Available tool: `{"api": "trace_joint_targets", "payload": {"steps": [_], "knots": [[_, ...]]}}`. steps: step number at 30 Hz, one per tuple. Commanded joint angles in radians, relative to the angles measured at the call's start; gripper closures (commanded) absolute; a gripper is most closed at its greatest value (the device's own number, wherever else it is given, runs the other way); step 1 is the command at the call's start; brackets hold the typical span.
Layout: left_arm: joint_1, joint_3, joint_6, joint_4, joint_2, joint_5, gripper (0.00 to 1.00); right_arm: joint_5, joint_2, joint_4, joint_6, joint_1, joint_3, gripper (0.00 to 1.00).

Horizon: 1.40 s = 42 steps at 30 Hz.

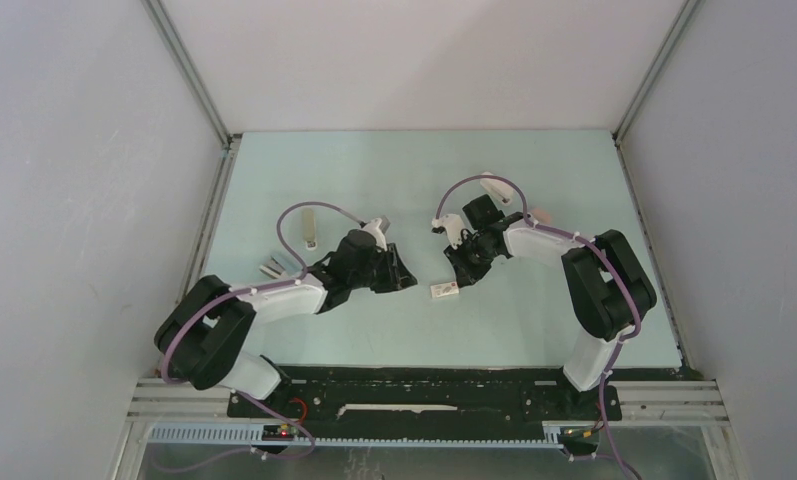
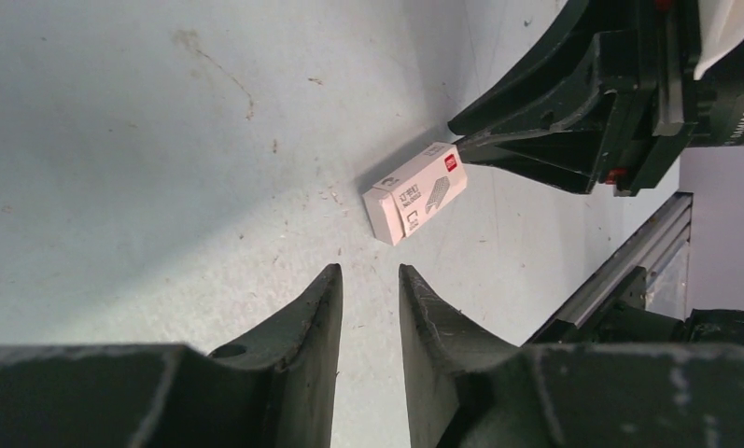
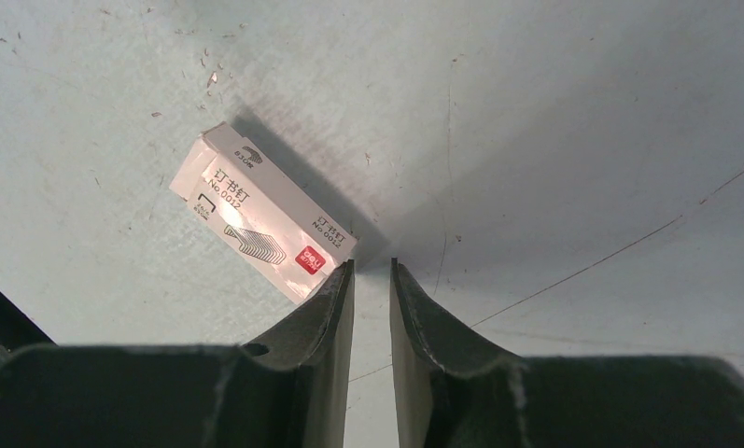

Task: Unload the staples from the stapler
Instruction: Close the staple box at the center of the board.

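Mint-green tabletop [image 1: 374,170] carries a small white cardboard box [image 1: 444,291] with a red mark and a printed staple drawing, and everything else is placed from that box. The right gripper [image 3: 370,266] sits low at the box's red-marked end. Its jaws are parted by only a narrow slit with nothing between them, and one fingertip [image 3: 335,280] is touching or just beside the box corner. The left gripper [image 2: 368,280] faces the box from its other side, near but apart from it. It too is open by a small gap and holds nothing. The staples [image 1: 272,266], a few short silvery-grey metal strips, lie on the table well to the left of the box, beyond the left arm's wrist. A pale oblong bar [image 1: 308,228] lies just behind them; it may be the stapler, but it is too small to tell. With the strips out in the open and neither claw holding anything, the unloading looks largely done, or paused between steps. Both arms are at the box, not at the stapler. If more staples are still inside, the next move would need one arm to go back to the stapler and steady it. The other would need a fine pinch on thin, flat metal lying flush on the table.
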Motion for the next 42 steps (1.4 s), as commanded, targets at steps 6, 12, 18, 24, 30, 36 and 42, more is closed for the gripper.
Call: {"api": "trace_joint_targets", "payload": {"steps": [6,12,18,24,30,36,42], "knots": [[0.004,-0.012,0.029,-0.018,0.013,-0.033,0.67,0.005,0.015,-0.026,-0.012,-0.001,0.018,0.71],[0.001,0.003,0.029,-0.02,0.047,-0.005,0.68,0.004,0.013,-0.026,-0.011,-0.002,0.017,0.71],[-0.002,0.017,0.031,-0.033,0.067,0.005,0.71,0.002,0.013,-0.026,-0.011,-0.004,0.018,0.71],[-0.005,0.033,0.036,-0.048,0.089,0.02,0.76,0.001,0.012,-0.026,-0.012,-0.003,0.018,0.71],[-0.009,0.045,0.04,-0.065,0.099,0.023,0.8,0.001,0.011,-0.026,-0.011,-0.004,0.019,0.71],[-0.013,0.054,0.041,-0.07,0.112,0.032,0.82,0.002,0.01,-0.026,-0.012,-0.003,0.019,0.71],[-0.016,0.06,0.044,-0.075,0.117,0.035,0.83,0.002,0.01,-0.026,-0.012,-0.003,0.018,0.71]]}}
